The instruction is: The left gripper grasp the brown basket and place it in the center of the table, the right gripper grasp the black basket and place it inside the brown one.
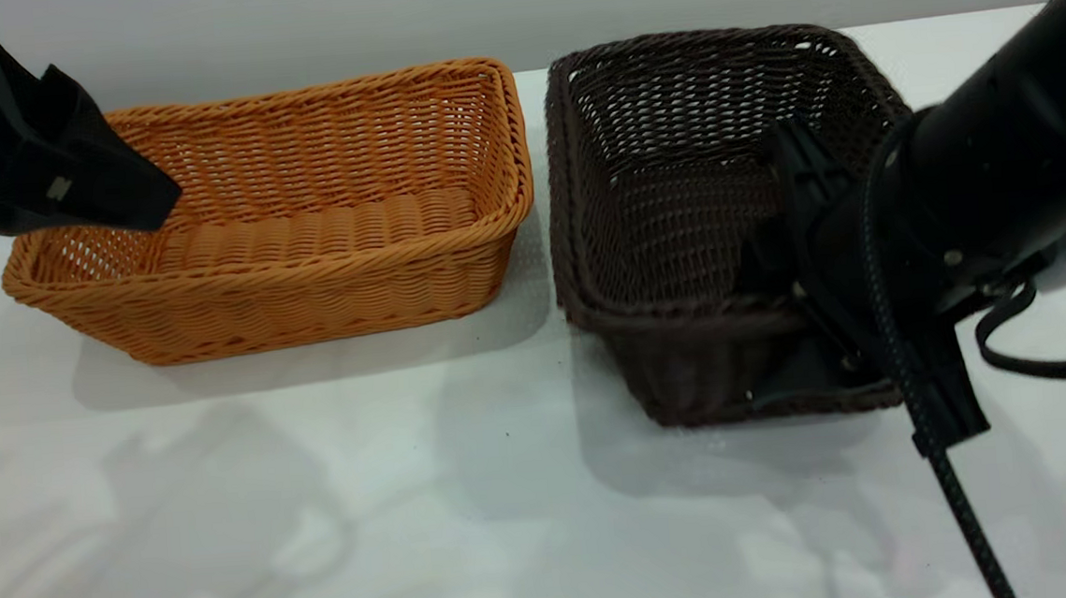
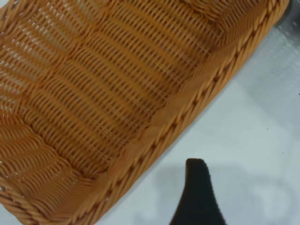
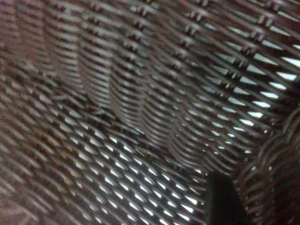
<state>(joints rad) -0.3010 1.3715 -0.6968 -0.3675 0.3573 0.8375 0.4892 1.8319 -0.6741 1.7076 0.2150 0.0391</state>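
Fingers of the right gripper (image 1: 784, 338) are straddling the near wall of the black basket (image 1: 675, 186), one finger reaching down inside and the other lying against the outer face, so we are reading them as pinching that wall just under the braided rim. In the right wrist view we are seeing one dark fingertip (image 3: 220, 201) beside the weave, with the basket's inner walls and floor filling almost everything else. We are judging the hold as taken at the rim because the stiff braid there is giving the wedge fingers something firm to bite, while the open weave lower down would flex.

The black basket is sitting at the right of the table (image 1: 369, 498), slightly tilted, and appears to be still resting on the surface. Just beside it, apart by a narrow gap, the brown basket (image 1: 302, 221) is standing upright, left of the table's middle.

The left gripper (image 1: 75, 195) is hovering over the brown basket's left end. Whether its fingers are spread or pressed together we cannot tell: the left wrist view is showing only one finger (image 2: 197, 197), outside the basket's rim over the bare table.

We are judging that the brown basket is sitting near enough to the centre for nesting, so the lift of the black one is the step in hand.
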